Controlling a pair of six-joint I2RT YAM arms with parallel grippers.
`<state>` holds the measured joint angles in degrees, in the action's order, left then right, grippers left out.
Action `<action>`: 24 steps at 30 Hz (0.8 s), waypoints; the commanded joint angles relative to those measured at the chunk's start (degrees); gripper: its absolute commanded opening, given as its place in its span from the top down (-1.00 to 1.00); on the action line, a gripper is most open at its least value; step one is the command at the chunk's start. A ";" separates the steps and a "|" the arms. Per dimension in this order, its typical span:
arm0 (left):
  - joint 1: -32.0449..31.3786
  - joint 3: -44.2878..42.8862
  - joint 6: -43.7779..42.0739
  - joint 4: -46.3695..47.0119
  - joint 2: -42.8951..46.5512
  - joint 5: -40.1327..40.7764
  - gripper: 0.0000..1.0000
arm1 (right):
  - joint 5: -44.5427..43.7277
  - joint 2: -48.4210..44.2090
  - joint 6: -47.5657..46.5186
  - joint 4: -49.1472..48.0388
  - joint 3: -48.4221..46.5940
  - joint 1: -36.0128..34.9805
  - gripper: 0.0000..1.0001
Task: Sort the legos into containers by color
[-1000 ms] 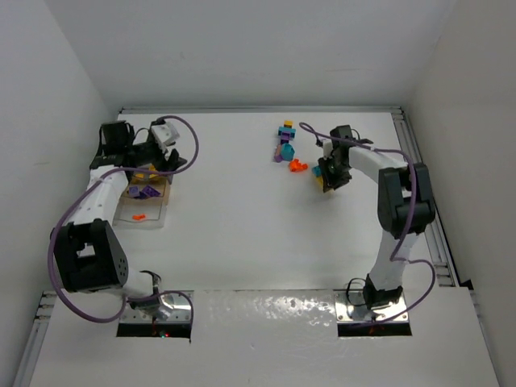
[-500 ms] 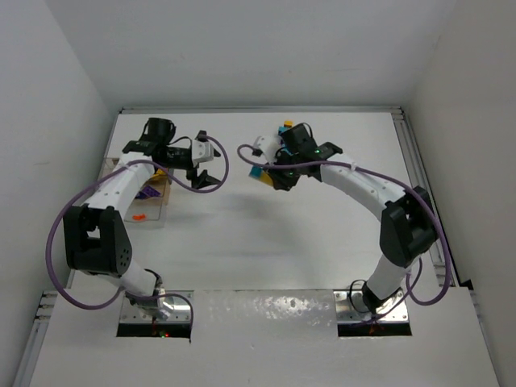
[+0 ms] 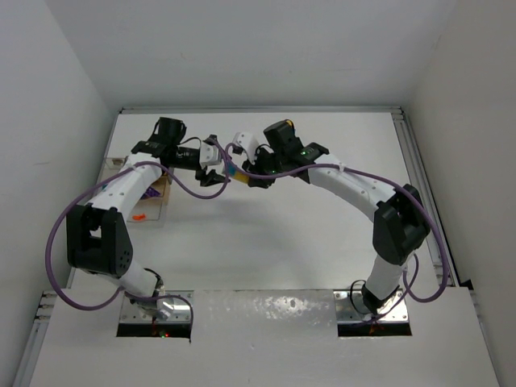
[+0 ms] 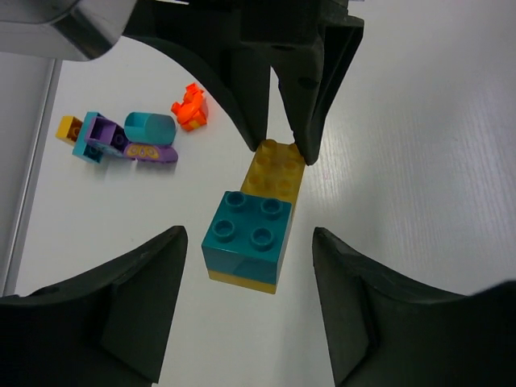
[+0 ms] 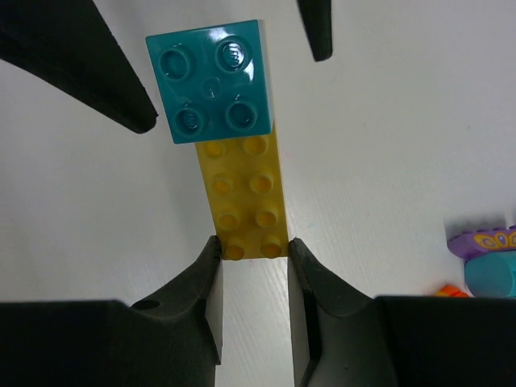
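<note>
Right gripper (image 5: 252, 242): narrow, its two fingers clamped on the near end of the yellow brick (image 5: 242, 201), one finger on each long side.
Yellow brick: long and two studs wide; in the right wrist view it runs from the right gripper toward 12 o'clock.
Teal brick (image 5: 214, 79): square with four studs, stacked on the far end of the yellow brick.
Left gripper (image 4: 246, 242): wide; its fingers stand at 9 and 3 o'clock of the teal brick with a gap on each side, touching neither brick.
Meeting place: in the top view the two grippers face each other tip to tip at about 11 o'clock from the middle of the worktop (image 3: 266, 242), with the stacked pair between them.
Loose legos (image 4: 113, 141): a purple, teal and yellow cluster on the worktop, at 10 o'clock of the stack in the left wrist view; an orange piece (image 4: 190, 107) lies just beside the cluster at its 2 o'clock.
Containers (image 3: 153, 211): at the worktop's 9 o'clock edge, partly under the left arm; one orange lego (image 3: 139, 216) sits in the near compartment and purple legos (image 3: 147, 192) in one farther back.
</note>
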<state>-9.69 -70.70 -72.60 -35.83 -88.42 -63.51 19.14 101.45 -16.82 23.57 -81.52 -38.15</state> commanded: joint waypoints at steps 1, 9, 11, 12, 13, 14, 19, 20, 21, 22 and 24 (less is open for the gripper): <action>-0.94 -0.85 -0.88 0.77 -0.52 -0.91 -0.21 | 1.52 0.50 -0.14 -2.57 -2.33 -1.05 1.00; -1.29 -0.93 0.17 1.29 -0.87 -1.36 0.40 | 1.52 0.59 0.47 -3.00 -2.42 -1.05 1.00; -1.29 -0.93 1.83 1.91 -0.79 -1.97 0.70 | 1.69 0.94 0.38 -2.92 -2.16 -1.05 1.00; -1.29 -0.85 2.80 2.87 -0.79 -3.02 0.80 | 1.78 1.20 0.30 -2.83 -2.07 -1.05 1.00; -1.29 -0.93 5.60 3.66 -0.79 -3.64 0.95 | 1.70 1.90 0.30 -2.57 -1.89 -1.05 1.00; -1.21 -0.93 7.10 4.45 -0.70 -4.60 1.00 | 1.52 2.35 0.21 -2.48 -1.28 -1.05 1.00; -1.29 -0.76 18.51 12.09 0.00 -6.19 1.00 | 0.99 4.63 1.08 -3.09 2.49 -1.13 1.00; -1.29 -0.67 20.72 14.98 0.09 -6.71 1.00 | 0.99 4.90 1.43 -3.27 2.94 -0.96 1.00; -1.21 -0.41 22.66 16.48 0.09 -6.98 1.00 | 0.90 4.99 2.22 -3.97 3.46 -0.96 1.00; -1.20 -0.32 25.11 17.46 0.09 -7.24 1.00 | 0.99 5.07 2.66 -4.50 4.34 -0.87 1.00; -1.20 -0.06 25.23 17.73 0.09 -7.42 1.00 | 0.82 4.99 3.80 -5.55 5.22 -0.70 1.00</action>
<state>-10.00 -70.67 -53.58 -23.86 -89.25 -66.92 19.62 106.67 -14.92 20.88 -77.56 -38.41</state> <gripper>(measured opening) 0.358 0.287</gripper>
